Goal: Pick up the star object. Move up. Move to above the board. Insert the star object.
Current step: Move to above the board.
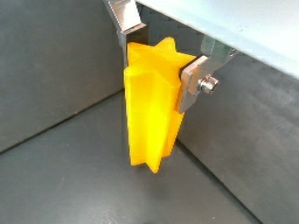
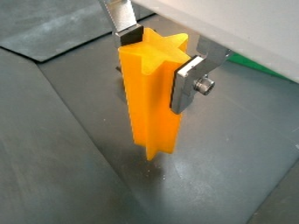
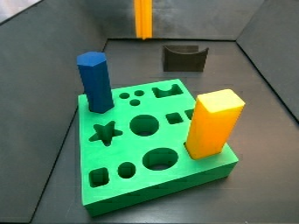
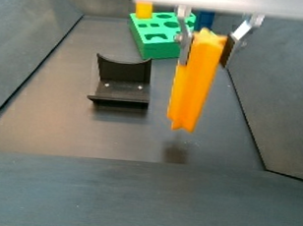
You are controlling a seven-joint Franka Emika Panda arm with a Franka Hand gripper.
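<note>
Beside the fixture [image 4: 121, 81], pincer [image 4: 209, 35] grips star object [image 4: 193, 81].

gripper [image 2: 158, 59] clamped on the star object [image 2: 152, 94], peg hanging upright just above dark floor, sliver of green board [image 2: 247, 63] behind

Both wrist views look closely down the gripper [image 1: 163, 74]; side views face oppositely.

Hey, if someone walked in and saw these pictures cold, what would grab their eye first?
First the star object, a tall orange peg hanging upright above the dark floor, clamped in the pincer near its top. Next the green board, with a blue peg and a yellow block standing in it and its star hole empty. The dark fixture stands on the floor between board and pincer.
</note>
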